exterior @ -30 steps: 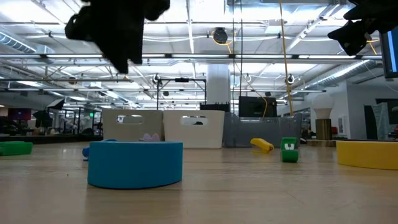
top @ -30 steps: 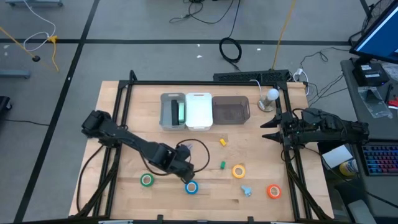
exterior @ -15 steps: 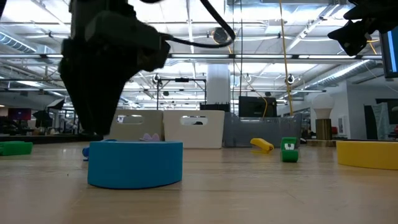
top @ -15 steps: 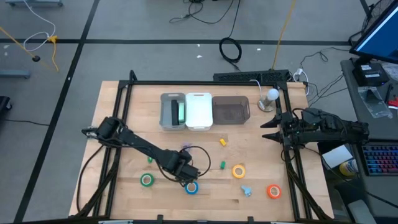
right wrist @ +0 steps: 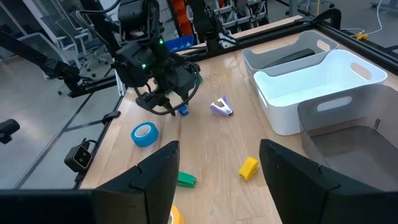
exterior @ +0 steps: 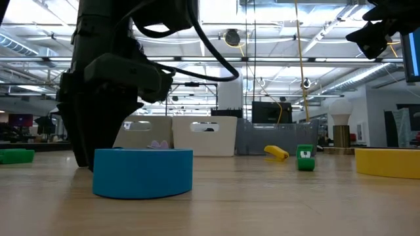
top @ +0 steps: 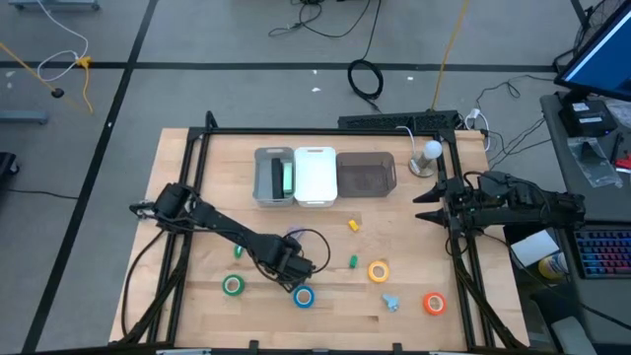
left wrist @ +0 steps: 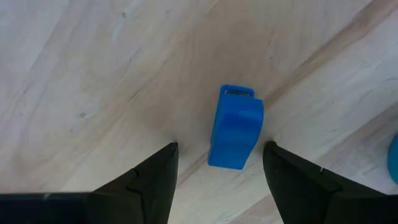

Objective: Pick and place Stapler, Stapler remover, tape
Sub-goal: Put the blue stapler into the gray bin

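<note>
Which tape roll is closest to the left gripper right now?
The blue roll: it lies right beside the left gripper, while the green, yellow and orange rolls lie farther off.

Four tape rolls lie flat near the table's front edge: green tape (top: 233,286) at left, blue tape (top: 303,297) beside it, yellow tape (top: 379,271) further right, orange tape (top: 434,303) rightmost. A small blue stapler lies on the wood just behind the blue roll.
</note>
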Controlling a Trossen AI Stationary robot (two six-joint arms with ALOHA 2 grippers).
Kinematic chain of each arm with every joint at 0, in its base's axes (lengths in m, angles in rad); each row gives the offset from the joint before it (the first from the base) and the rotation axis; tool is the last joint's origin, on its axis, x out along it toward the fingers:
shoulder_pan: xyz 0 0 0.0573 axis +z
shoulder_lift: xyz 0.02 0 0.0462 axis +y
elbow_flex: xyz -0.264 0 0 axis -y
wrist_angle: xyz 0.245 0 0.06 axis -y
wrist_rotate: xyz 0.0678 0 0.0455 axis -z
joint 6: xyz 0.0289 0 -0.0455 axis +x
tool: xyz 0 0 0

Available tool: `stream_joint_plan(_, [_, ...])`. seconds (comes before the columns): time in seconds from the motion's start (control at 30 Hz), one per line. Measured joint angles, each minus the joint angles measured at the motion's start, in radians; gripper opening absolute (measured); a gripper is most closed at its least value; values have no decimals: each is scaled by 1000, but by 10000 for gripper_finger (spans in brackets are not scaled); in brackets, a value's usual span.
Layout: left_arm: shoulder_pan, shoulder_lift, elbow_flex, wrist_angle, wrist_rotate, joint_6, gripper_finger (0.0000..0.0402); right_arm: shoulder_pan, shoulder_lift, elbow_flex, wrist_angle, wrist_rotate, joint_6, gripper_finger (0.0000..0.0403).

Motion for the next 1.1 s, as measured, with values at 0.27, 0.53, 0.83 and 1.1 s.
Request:
stream_joint_plan(0.27, [-1,1,-1,17,-20,0,196,0,0,0,1,2,0,215])
stream_joint_plan(0.53, [1,2,-2,23,-28,0,116,0,0,0,1,4,0,215])
stream_joint_plan(0.83, [2,2,-2,29,-28,-26,70,0,0,0,1,4,0,215])
stream_joint_plan(1.1, [1,-44,-6,18,-50,-66,73,0,0,0,1,4,0,215])
